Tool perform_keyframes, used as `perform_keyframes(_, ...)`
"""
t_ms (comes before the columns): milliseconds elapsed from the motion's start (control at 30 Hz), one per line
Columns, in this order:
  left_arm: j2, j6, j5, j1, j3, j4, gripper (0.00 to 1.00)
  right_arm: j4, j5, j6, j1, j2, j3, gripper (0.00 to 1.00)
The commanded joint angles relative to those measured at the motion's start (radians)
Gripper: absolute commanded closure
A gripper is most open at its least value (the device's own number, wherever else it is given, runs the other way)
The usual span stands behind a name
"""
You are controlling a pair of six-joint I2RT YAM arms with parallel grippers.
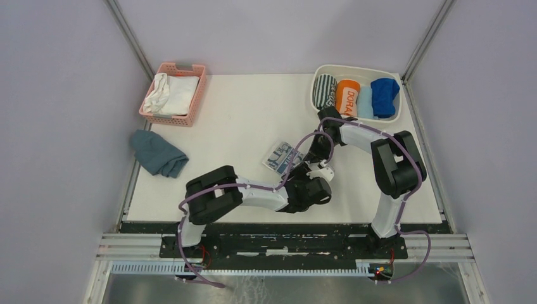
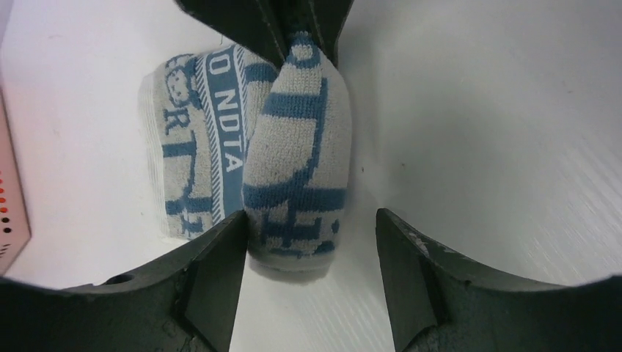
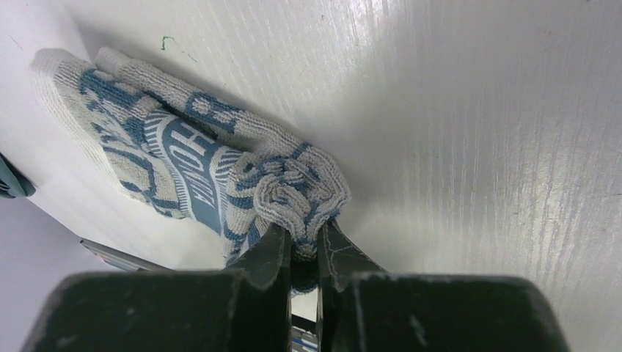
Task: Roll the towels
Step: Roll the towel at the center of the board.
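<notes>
patterned towel (image 3: 183, 161) | half-rolled, blue lettering | right claw (image 3: 302, 248) pinching roll end

Right fingers (image 3: 342, 264) pinch the rolled end of the patterned towel (image 3: 183, 158).

Robot lab cell, plain walls (image 1: 57, 126), aluminium mounting rail (image 1: 126, 244), white table (image 1: 240, 114)

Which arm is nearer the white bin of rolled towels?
Right. The right arm bends just in front of the white bin; the left arm lies across the near side, well short of it.
</notes>
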Motion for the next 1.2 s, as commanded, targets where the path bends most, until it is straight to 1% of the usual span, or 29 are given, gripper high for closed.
perform_keyframes(0, 0.07, 0.123, -0.108, 0.001, 0.06, 0.08, 0.31, -0.052, 0.006, 0.003, 0.001, 0.018, 0.014, 0.98)
perform_keyframes(133, 0.102, 0.117, -0.068, 0.002, 0.051, 0.067, 0.47, -0.012, -0.024, 0.006, 0.0, -0.002, 0.003, 0.97)
perform_keyframes(200, 0.081, 0.091, -0.027, 0.007, 0.038, 0.054, 0.55, 0.024, -0.046, 0.0, 0.0, -0.013, -0.005, 0.93)
perform_keyframes(233, 0.065, 0.072, 0.004, 0.014, 0.03, 0.048, 0.6, 0.034, -0.06, -0.012, 0.0, -0.015, -0.005, 0.89)
perform_keyframes(300, 0.016, 0.025, 0.092, 0.04, 0.003, 0.042, 0.75, 0.057, -0.087, -0.035, 0.001, -0.026, -0.007, 0.82)
perform_keyframes(333, -0.015, 0.003, 0.152, 0.059, -0.013, 0.045, 0.8, 0.073, -0.094, -0.046, 0.001, -0.038, -0.014, 0.76)
perform_keyframes(400, -0.082, -0.042, 0.303, 0.113, -0.051, 0.06, 0.85, 0.125, -0.1, -0.06, -0.001, -0.079, -0.046, 0.65)
perform_keyframes(500, -0.178, -0.159, 0.587, 0.228, -0.124, 0.12, 0.87, 0.203, -0.11, -0.079, -0.008, -0.139, -0.085, 0.51)
perform_keyframes(567, -0.218, -0.236, 0.76, 0.312, -0.172, 0.172, 0.88, 0.233, -0.116, -0.091, -0.016, -0.164, -0.102, 0.45)
perform_keyframes(600, -0.228, -0.272, 0.869, 0.356, -0.19, 0.195, 0.88, 0.255, -0.123, -0.09, -0.023, -0.174, -0.12, 0.43)
perform_keyframes(633, -0.234, -0.307, 0.914, 0.39, -0.206, 0.218, 0.88, 0.283, -0.133, -0.087, -0.03, -0.184, -0.133, 0.42)
perform_keyframes(800, -0.197, -0.498, 1.256, 0.538, -0.263, 0.369, 0.9, 0.428, -0.197, -0.024, -0.048, -0.192, -0.217, 0.37)
perform_keyframes(900, -0.137, -0.638, 1.388, 0.605, -0.275, 0.466, 0.91, 0.49, -0.211, 0.014, -0.048, -0.175, -0.24, 0.35)
perform_keyframes(967, -0.095, -0.709, 1.442, 0.634, -0.275, 0.511, 0.92, 0.52, -0.213, 0.028, -0.049, -0.157, -0.246, 0.34)
perform_keyframes(1033, -0.069, -0.753, 1.47, 0.651, -0.28, 0.55, 0.93, 0.558, -0.225, 0.045, -0.049, -0.133, -0.252, 0.33)
perform_keyframes(1167, -0.057, -0.814, 1.476, 0.666, -0.308, 0.581, 0.93, 0.609, -0.229, 0.072, -0.049, -0.092, -0.257, 0.33)
